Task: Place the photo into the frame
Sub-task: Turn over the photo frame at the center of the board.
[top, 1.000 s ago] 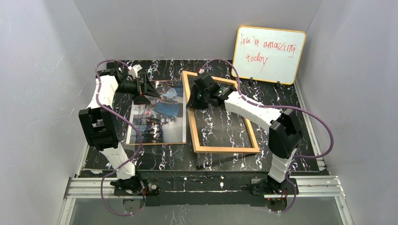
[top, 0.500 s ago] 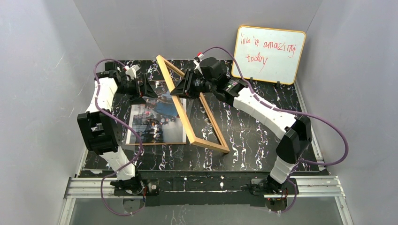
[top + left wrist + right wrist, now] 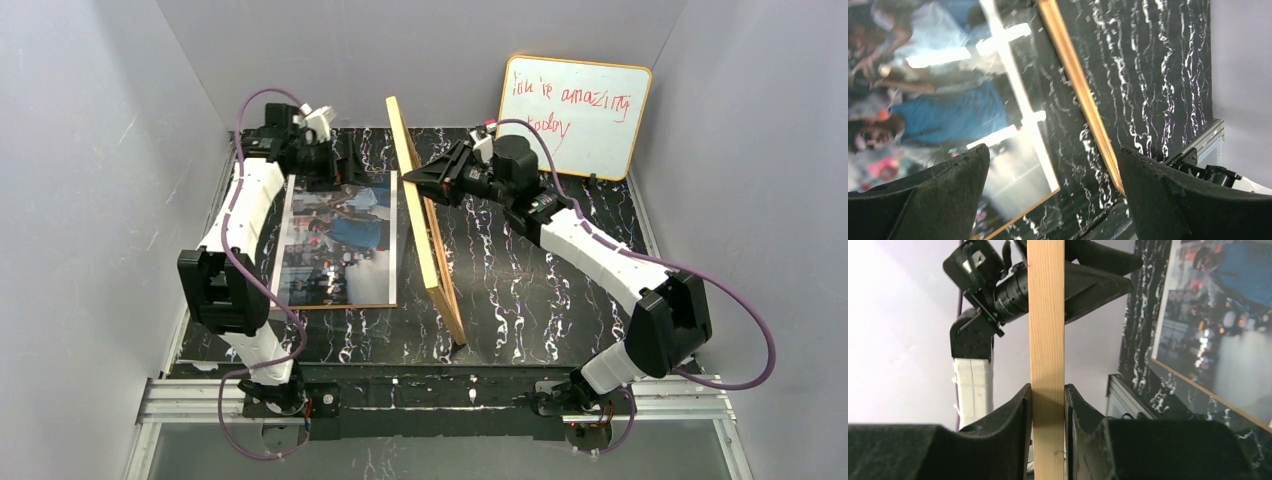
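Frame (image 3: 427, 225): thin rectangle, light-orange wood rails with visible straight grain. It stands on edge, near vertical and seen almost edge-on from above, with its near lower corner on the table (image 3: 560, 280). The table is black marble-pattern sheet with white veins.

Photo (image 3: 340, 240): large glossy print showing people in blue and white, with glare streaks across the surface. It lies flat, face up, just left of the frame, and a thin brown strip shows along its near edge.

Whiteboard (image 3: 572, 115): orange rim, red handwriting, propped against the back wall.

Right gripper (image 3: 412, 178): arm reaches forward and left, wrist rolled sideways. The black fingers are clamped on the frame's raised rail, wood pinched flat between both pads.

Left gripper (image 3: 345, 165): arm stretched to the far left corner, hanging over the photo's far edge. Jaws are spread wide and hold nothing.

Versus a second ago: the frame was already gripped with its left side lifted off the table, right of the photo, half a second later it was half tilted, and now it is up on edge. The left arm has pulled back toward the far wall. The photo has not moved.
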You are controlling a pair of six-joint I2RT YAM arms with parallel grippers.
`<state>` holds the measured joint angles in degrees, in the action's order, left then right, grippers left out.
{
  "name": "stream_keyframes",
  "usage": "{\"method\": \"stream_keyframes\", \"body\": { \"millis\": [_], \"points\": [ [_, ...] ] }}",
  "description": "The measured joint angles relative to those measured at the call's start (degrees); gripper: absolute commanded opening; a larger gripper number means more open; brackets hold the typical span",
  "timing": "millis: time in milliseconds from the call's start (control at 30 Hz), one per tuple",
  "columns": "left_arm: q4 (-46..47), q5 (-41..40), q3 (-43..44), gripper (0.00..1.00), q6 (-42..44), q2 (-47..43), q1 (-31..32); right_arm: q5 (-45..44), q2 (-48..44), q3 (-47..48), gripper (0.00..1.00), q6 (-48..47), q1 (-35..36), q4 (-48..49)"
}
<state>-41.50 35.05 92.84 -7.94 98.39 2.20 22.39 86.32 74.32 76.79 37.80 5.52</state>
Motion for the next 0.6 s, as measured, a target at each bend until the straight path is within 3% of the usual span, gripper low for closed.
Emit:
{"method": "stream_keyframes", "body": {
  "millis": [233,333,367,500,600],
  "points": [
    [4.33,-7.82,8.17,0.98,-4.22,1.20,11.10,3.43,-3.08,-9.07,0.05,8.68,-3.96,12.48],
    [5.05,-11.41,11.34,0.98,-5.07,3.08,14.99,4.68,-3.48,-9.90,0.41,9.73,-5.35,13.29],
    [5.18,-12.70,12.63,0.98,-5.25,4.04,16.33,5.09,-3.65,-10.16,0.49,9.86,-5.77,13.51],
    [5.46,-17.05,16.83,0.98,-5.57,8.24,20.72,7.72,-5.03,-10.38,0.64,8.41,-8.46,10.23],
    [5.29,-19.78,19.78,0.98,-5.14,11.58,23.61,8.68,-5.31,-6.51,0.70,1.62,-10.75,-0.81]
  ]
}}
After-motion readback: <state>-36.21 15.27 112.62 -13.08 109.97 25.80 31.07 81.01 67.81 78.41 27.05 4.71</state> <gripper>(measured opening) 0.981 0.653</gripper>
